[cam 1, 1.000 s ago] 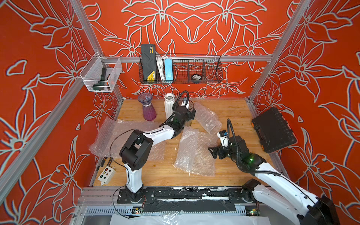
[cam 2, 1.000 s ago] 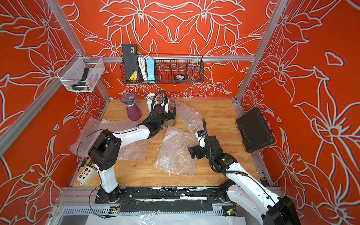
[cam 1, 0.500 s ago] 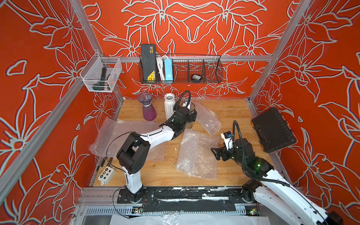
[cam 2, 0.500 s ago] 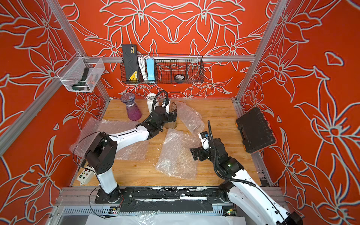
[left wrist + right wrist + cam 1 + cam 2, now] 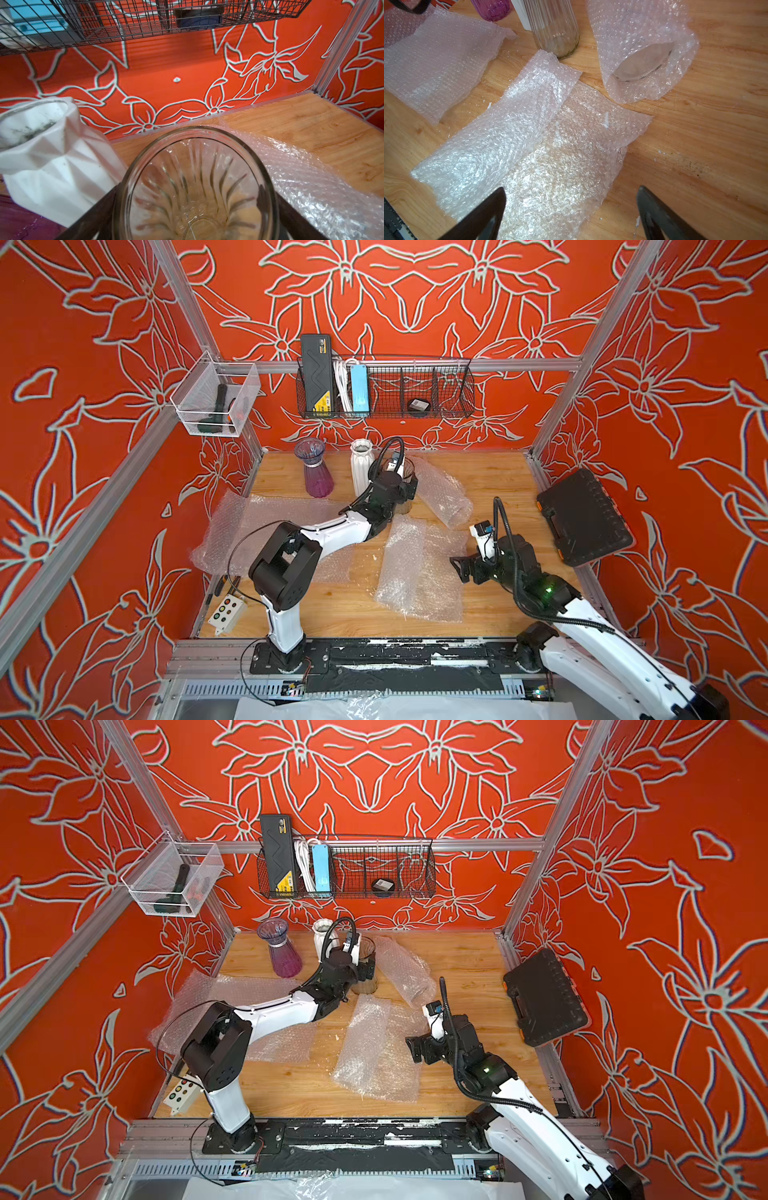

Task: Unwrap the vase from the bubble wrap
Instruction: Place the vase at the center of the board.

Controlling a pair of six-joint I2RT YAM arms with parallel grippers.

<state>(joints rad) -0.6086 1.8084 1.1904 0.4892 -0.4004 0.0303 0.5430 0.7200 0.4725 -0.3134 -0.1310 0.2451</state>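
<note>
The left end effector (image 5: pixel 196 191) has its fingers spread wide astride the upright clear glass vase (image 5: pixel 554 27); contact cannot be determined. The right end effector (image 5: pixel 571 188) is wide and empty over a flat bubble wrap sheet (image 5: pixel 419 568) at the centre of the tabletop (image 5: pixel 498 472). A bubble-wrapped vase (image 5: pixel 442 497) lies at the glass vase's 3 o'clock in both top views.

Storage and kit around the wooden table (image 5: pixel 490 472)
A wire basket (image 5: pixel 453 385) on the back wall holds a black box (image 5: pixel 317 373) and a blue power strip (image 5: pixel 359 387). A clear bin (image 5: pixel 245 393) hangs on a side wall. A black case (image 5: pixel 584 516) and a button box (image 5: pixel 226 610) sit at opposite table edges.
</note>
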